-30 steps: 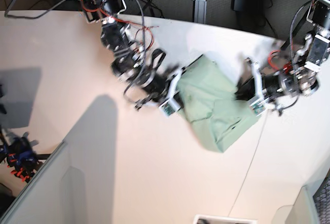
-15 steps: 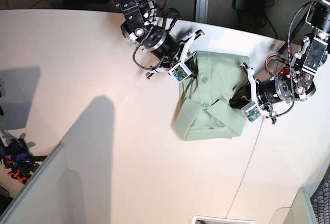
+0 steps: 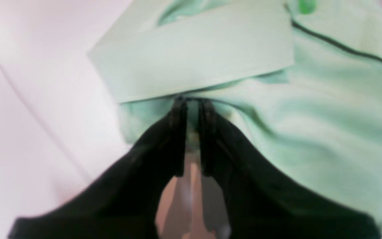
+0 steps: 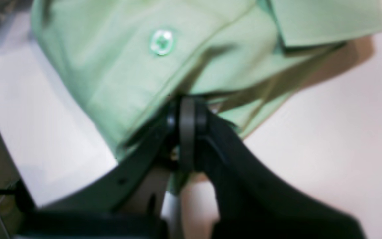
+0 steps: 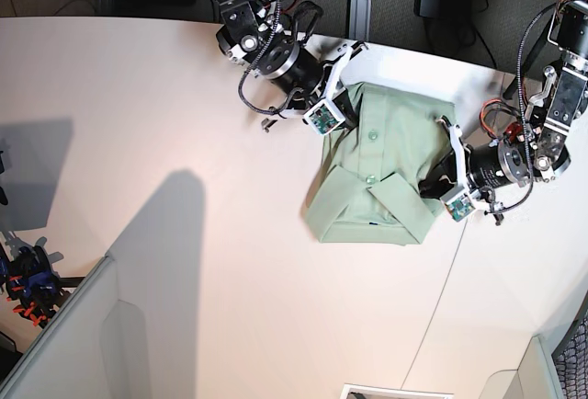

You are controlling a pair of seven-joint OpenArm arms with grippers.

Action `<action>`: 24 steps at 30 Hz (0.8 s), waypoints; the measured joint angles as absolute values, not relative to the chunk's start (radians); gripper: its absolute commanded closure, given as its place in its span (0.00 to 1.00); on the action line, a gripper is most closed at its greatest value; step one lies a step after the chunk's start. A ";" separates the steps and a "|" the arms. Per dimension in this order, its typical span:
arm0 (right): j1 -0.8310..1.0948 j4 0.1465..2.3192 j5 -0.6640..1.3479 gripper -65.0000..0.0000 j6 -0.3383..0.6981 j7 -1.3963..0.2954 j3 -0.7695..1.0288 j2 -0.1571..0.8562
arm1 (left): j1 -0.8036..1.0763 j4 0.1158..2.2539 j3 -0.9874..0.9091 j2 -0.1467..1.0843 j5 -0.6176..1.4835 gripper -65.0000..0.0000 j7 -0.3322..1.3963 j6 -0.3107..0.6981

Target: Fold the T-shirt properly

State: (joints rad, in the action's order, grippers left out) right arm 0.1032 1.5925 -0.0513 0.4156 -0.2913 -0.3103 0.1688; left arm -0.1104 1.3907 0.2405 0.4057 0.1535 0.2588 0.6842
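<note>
Lying on the pale surface (image 5: 184, 96) between our two arms, the button-up shirt (image 5: 381, 183) is a compact sage-green bundle with its button placket facing up and its collar (image 5: 367, 201) spread toward the near edge. Two small buttons show along the placket in the base view.

Our left claw (image 3: 192, 106) sits at the shirt's edge just under one collar flap. Its two black fingers (image 3: 177, 132) stand nearly together with only a thin slot between them, and green cloth shows in that slot, so we take it as pinching a fold of the shirt. In the base view this claw (image 5: 439, 183) is at the bundle's right side.

Our right claw (image 4: 187, 113) has its fingers pressed fully together, and shirt fabric is bunched right against the tips. A strip of green hangs below them, so it looks clamped on the hem. A single pale button (image 4: 161, 41) lies on the cloth just above. In the base view this claw (image 5: 335, 105) meets the bundle's upper left corner.

Both wrist views are blurred, so finer stitching cannot be read.
</note>
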 measured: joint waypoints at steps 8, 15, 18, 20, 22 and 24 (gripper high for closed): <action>0.121 1.772 -0.030 1.00 0.416 -0.308 -0.055 0.168 | -0.009 1.568 0.025 0.405 0.348 0.90 0.393 0.690; 0.145 1.827 0.062 1.00 0.419 -0.339 0.134 0.166 | 0.159 1.739 -0.086 0.427 0.376 0.90 0.419 0.696; 0.174 1.828 0.099 1.00 0.419 -0.356 0.179 0.166 | 0.214 1.777 -0.139 0.426 0.387 0.90 0.430 0.696; 0.206 1.834 0.124 1.00 0.420 -0.373 0.200 0.166 | 0.267 1.808 -0.180 0.426 0.414 0.90 0.445 0.695; 0.252 1.855 0.142 1.00 0.420 -0.379 0.217 0.166 | 0.326 1.835 -0.218 0.426 0.437 0.90 0.451 0.693; 0.299 1.878 0.153 1.00 0.420 -0.382 0.234 0.166 | 0.385 1.860 -0.249 0.427 0.440 0.90 0.455 0.694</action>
